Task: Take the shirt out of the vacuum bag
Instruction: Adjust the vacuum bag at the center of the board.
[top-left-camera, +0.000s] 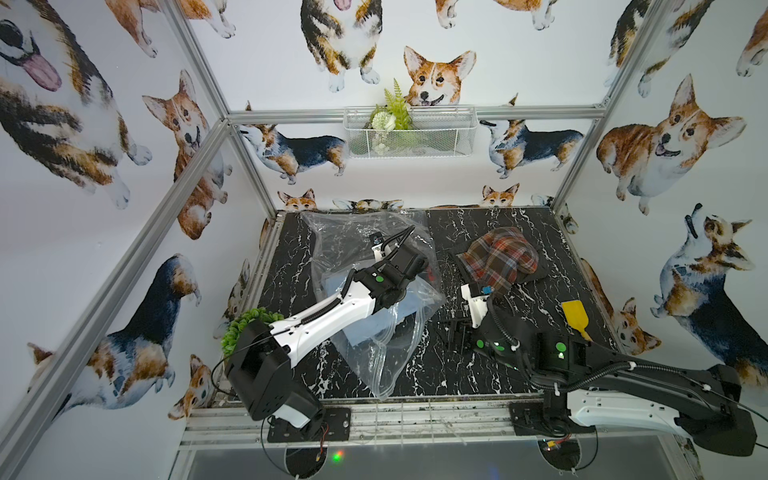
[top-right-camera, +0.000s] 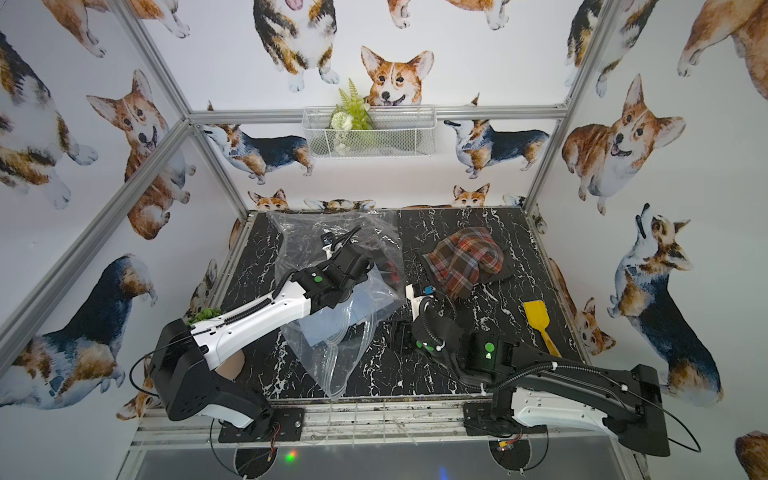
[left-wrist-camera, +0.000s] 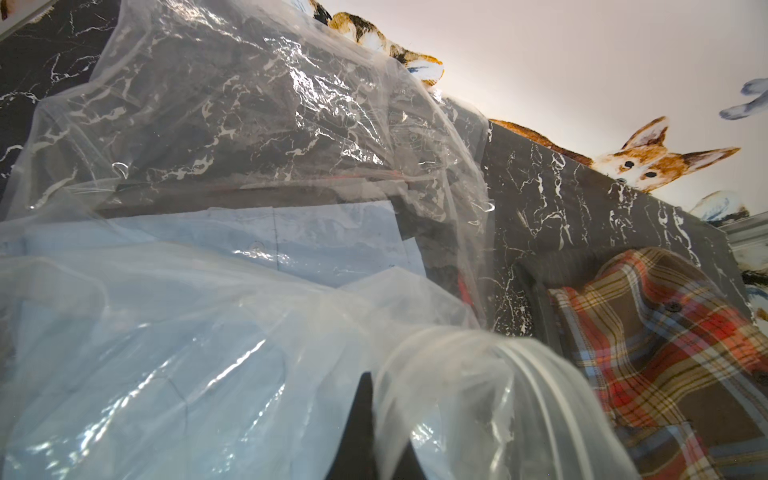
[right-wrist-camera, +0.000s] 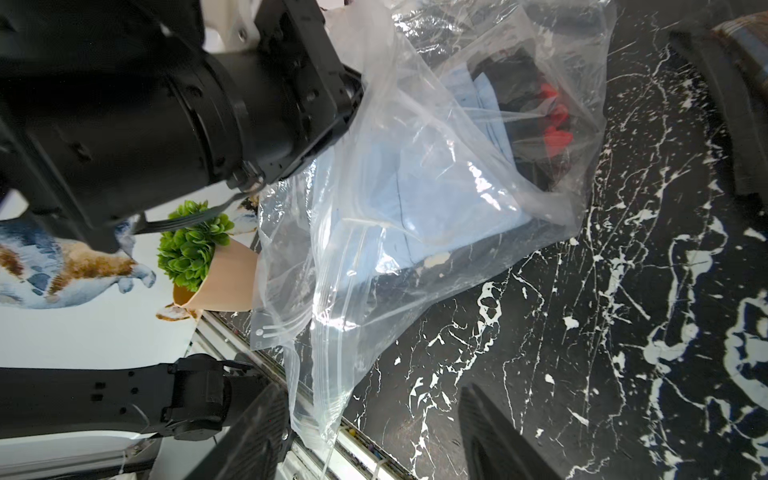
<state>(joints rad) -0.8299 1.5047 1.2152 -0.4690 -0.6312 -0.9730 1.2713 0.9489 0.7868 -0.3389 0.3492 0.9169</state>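
Left gripper (top-left-camera: 422, 266) fingertips veiled by vacuum bag (top-left-camera: 390, 345); right gripper (right-wrist-camera: 374, 440) fingers (right-wrist-camera: 494, 440) cropped, blurred; dark item (right-wrist-camera: 519, 79) beyond left gripper unidentifiable.

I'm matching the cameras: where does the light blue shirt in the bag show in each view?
In both top views: light blue shirt left of centre, inside the plastic.
Left wrist: lower left, behind crinkled plastic.
Right wrist: mid-picture, seen through the plastic.
Shared landmark: the clear vacuum bag around it, in all four.
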